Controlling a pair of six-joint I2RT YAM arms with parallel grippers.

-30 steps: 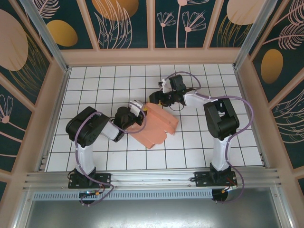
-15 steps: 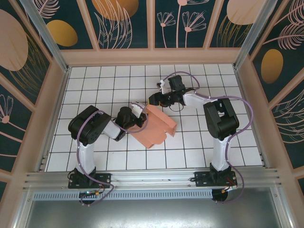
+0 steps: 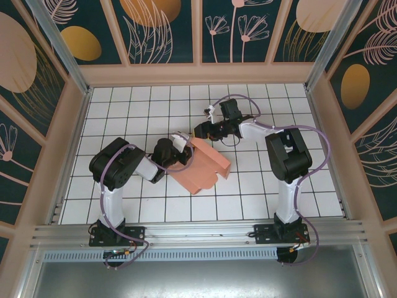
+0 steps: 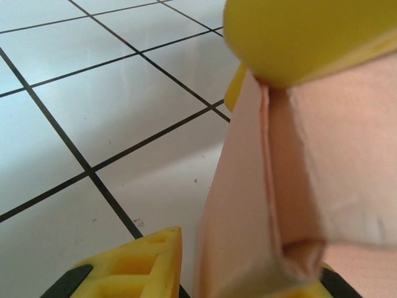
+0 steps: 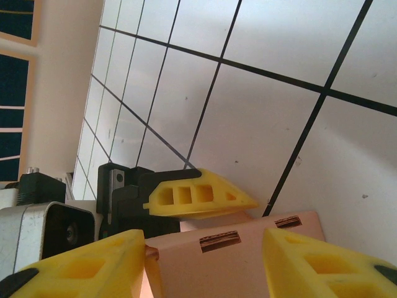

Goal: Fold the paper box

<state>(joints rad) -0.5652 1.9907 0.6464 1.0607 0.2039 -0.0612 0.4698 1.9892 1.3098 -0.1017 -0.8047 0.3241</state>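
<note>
Left pincer (image 4: 245, 261) low, barely parted at paper box (image 3: 201, 164); right pincer (image 5: 205, 248) straddles, grip unclear.

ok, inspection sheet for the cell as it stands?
Surface: white tiled table, black grid lines.
Job's things: pink box, partly folded, lying mid-table.
Clutter: nothing seen.
Grippers: left gripper at the box's far left corner, card between its jaws, grip unclear; right gripper open at the box's far edge.
Cables: purple cables in loose loops, one close to the box.
Surroundings: floral wall panels; aluminium rail along the near edge.
</note>
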